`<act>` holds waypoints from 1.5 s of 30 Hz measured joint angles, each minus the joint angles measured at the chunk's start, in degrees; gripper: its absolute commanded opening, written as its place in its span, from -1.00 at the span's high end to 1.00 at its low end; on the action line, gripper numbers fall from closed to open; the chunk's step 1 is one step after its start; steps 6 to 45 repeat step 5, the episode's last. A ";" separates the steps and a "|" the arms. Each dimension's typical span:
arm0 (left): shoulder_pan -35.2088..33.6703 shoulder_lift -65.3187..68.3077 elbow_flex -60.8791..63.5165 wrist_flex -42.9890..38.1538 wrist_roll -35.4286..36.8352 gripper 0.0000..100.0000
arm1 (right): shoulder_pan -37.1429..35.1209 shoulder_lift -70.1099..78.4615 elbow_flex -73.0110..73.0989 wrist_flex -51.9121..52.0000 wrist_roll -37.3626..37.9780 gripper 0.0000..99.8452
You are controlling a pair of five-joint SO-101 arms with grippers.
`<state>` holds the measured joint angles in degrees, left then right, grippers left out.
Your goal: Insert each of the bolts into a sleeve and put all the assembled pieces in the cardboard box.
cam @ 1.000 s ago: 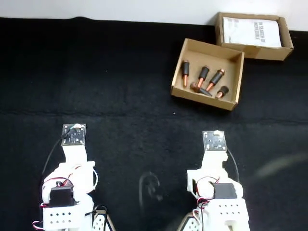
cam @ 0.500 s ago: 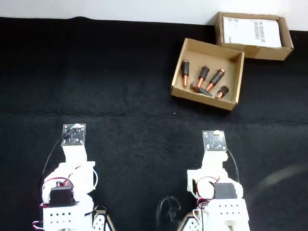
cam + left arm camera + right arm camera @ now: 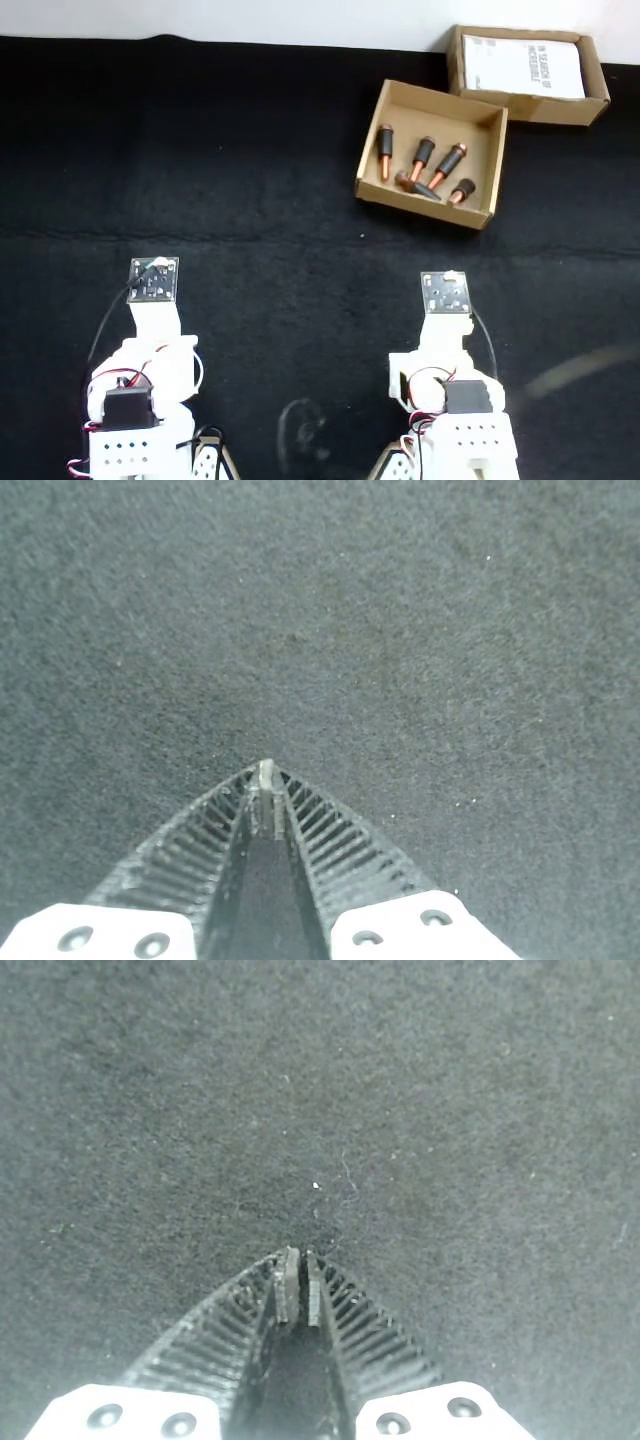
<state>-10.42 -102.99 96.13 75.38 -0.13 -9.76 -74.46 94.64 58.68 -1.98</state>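
Observation:
In the high view an open cardboard box (image 3: 372, 170) sits at the back right of the table. Inside it lie several copper bolts in black sleeves, among them one at the left (image 3: 385, 150) and one at the right (image 3: 461, 191). Both arms are folded back at the near edge, the left arm (image 3: 150, 370) and the right arm (image 3: 447, 370), far from the box. My left gripper (image 3: 266, 775) is shut with nothing in it, over bare black cloth. My right gripper (image 3: 298, 1260) is also shut and holds nothing.
A second cardboard box (image 3: 598, 90) with a printed sheet (image 3: 524, 66) in it stands behind the first, at the back right corner. Black cloth (image 3: 200, 160) covers the whole table. A faint pale smudge (image 3: 303, 430) shows on the cloth between the arms.
Neither arm nor the boxes have moved. Only the faint pale smudge between the arms and the pale streak right of the right arm have shifted about on the cloth.

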 measured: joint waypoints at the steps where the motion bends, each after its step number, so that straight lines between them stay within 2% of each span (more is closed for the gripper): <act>1: 0.00 0.00 0.00 0.00 0.00 0.98 | 0.00 0.00 0.00 0.00 0.00 0.99; 45: 0.00 0.00 0.00 0.00 0.00 0.98 | 0.00 0.00 0.00 0.00 0.00 0.99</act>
